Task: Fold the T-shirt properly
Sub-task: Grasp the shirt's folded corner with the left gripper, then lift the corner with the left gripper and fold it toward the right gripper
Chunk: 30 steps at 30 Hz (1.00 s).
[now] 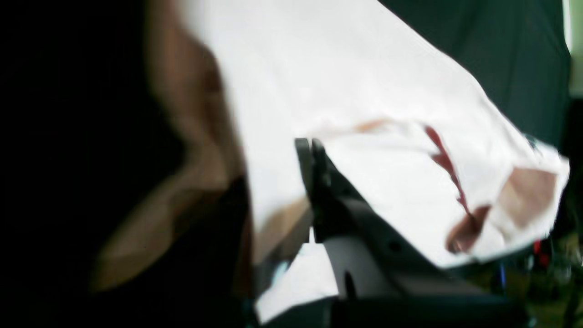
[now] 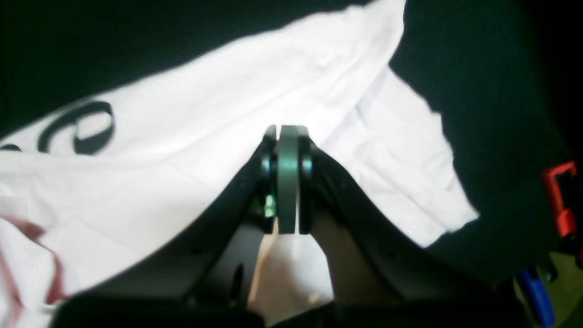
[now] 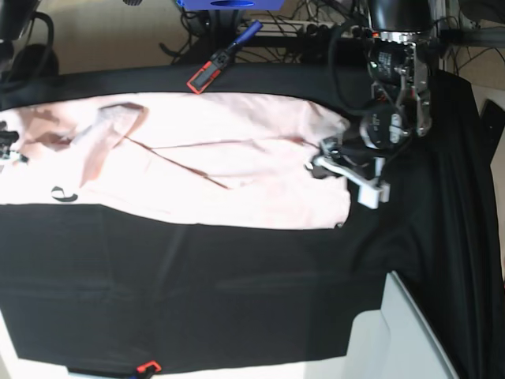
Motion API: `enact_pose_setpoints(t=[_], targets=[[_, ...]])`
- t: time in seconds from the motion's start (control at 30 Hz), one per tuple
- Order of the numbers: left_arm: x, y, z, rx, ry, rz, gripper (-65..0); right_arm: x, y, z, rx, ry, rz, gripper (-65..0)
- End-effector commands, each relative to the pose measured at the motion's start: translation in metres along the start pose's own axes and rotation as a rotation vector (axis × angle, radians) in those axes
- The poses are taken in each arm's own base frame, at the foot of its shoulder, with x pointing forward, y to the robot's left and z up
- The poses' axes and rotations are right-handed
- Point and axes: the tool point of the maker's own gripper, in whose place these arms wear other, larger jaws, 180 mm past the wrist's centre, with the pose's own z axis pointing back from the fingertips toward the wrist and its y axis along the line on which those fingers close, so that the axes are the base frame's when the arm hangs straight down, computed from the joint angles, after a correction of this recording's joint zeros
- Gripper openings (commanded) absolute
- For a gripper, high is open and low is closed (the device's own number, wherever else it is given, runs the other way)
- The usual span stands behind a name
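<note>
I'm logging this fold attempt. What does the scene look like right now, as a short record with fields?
garment: pale pink T-shirt, spread across the far half of the black table cloth
print: dark lettering showing near one edge
left gripper: shut on the T-shirt's edge
right gripper: shut, shirt fabric below its closed tips
fold state: wrinkled, partly doubled over, not yet a neat fold
clutter: red clamp at the table's far edge

Both pincers [image 1: 310, 145] [image 2: 287, 132] fully closed
</note>
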Motion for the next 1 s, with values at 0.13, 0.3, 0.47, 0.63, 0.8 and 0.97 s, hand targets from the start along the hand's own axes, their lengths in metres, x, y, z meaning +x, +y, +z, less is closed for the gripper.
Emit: enact_pose_setpoints(t=[0.13,0.3,0.47,0.63,0.8,0.97], targets=[[-0.004,-0.046,-0.012,-0.100,0.011,-0.033,-65.0,0.019,-0.009,0.002,-0.014,-0.052,0.008,-65.0],[-0.008,-0.068,-0.025,-0.081,0.038,0.027,-65.0,0.019,-0.009,0.002,-0.014,-0.052,0.008,-65.0],[-0.015,-0.109,-0.035,-0.157,0.070,-0.020,-65.0,0.019,-0.009,0.002,-0.014,-0.052,0.008,-65.0],[-0.031,-0.146,-0.042,-0.225,0.102,-0.021,-65.0,0.020,-0.008,0.002,-0.014,-0.054,0.008,-65.0],[-0.044,-0.167,-0.055,-0.255,0.155,-0.019,-65.0,0.021,-0.008,0.002,-0.014,-0.055,0.007,-65.0],[-0.062,-0.190,-0.068,-0.283,0.226,-0.060,-65.0,0.022,-0.008,0.001,-0.013,-0.057,0.007,-65.0]])
